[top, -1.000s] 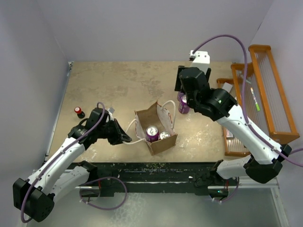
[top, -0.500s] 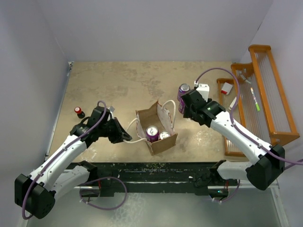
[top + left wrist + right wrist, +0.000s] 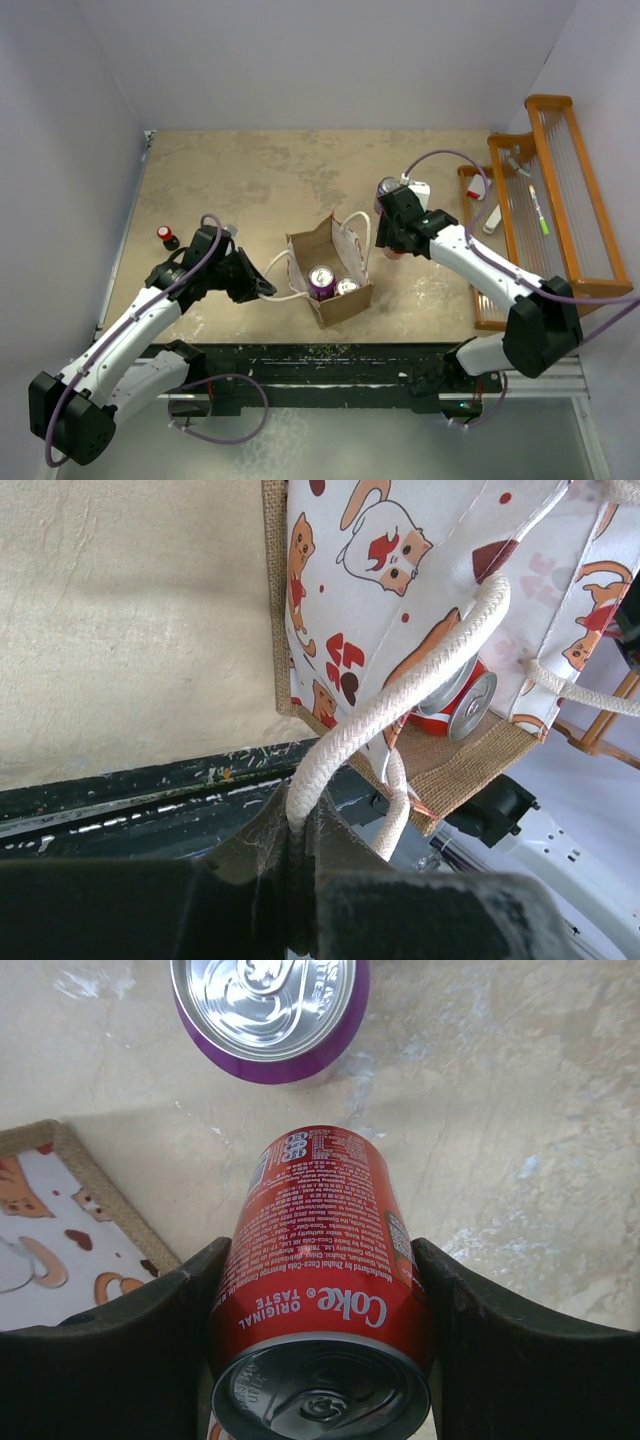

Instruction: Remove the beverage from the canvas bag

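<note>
Canvas bag (image 3: 347, 302) stood open on the table (image 3: 250, 180), front centre, between the two arms. Inside it were two upright cans side by side: a purple can (image 3: 321, 281) and a second can (image 3: 347, 286) showing only its silver top. The left wrist view showed the cat-print lining (image 3: 380, 590) and one can in the bag with red on its side (image 3: 462, 698).

Left arm reached from its base at the near left, up and right toward the bag's left side. Left gripper (image 3: 262, 289) was closed tight, pinching the bag's white rope handle (image 3: 400, 695), which ran taut from the fingers (image 3: 250, 845) to the bag.

Right arm reached from its base at the near right, up and left, with its wrist just right of the bag. Right gripper (image 3: 320, 1260) stood fairly wide, both fingers pressed against the sides of a red Coke can (image 3: 320, 1210), top end toward the wrist camera. That can was out of the bag, just beside its right wall; the bag's corner (image 3: 60, 1210) showed next to it. Cannot tell if the can touched the table.

Another purple can (image 3: 387, 187) stood upright on the table just behind the right gripper.

A small red-topped object (image 3: 166, 236) sat at the left and a wooden rack (image 3: 565, 190) at the right.
</note>
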Robot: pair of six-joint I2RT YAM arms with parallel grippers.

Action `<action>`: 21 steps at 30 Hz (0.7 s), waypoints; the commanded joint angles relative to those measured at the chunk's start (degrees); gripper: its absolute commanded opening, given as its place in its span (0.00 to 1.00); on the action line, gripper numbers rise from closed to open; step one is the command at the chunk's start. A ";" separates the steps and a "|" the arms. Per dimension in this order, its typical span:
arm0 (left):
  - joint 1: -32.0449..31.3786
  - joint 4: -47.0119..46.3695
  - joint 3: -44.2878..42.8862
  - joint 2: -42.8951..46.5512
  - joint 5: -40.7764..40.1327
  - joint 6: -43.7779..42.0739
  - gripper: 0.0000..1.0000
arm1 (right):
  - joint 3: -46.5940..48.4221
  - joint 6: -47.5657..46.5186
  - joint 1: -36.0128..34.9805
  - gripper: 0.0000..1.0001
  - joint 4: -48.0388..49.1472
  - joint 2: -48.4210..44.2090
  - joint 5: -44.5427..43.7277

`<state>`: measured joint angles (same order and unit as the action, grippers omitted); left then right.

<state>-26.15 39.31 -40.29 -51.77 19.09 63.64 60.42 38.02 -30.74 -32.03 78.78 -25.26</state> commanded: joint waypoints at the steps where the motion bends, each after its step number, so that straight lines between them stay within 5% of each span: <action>1: 0.14 1.73 -2.65 0.85 -1.25 -0.26 0.00 | -0.35 0.11 0.50 0.00 5.40 1.50 0.61; 7: 0.14 0.24 -1.35 1.37 -1.56 0.85 0.00 | -2.26 -1.42 0.75 0.01 9.40 3.22 -0.09; 21: 0.14 2.45 -1.20 -0.11 1.69 -1.50 0.00 | -6.43 -1.69 1.32 0.20 13.35 4.58 -1.15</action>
<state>-26.15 40.32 -40.60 -52.14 19.38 63.79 53.01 36.69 -29.82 -23.09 83.48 -24.12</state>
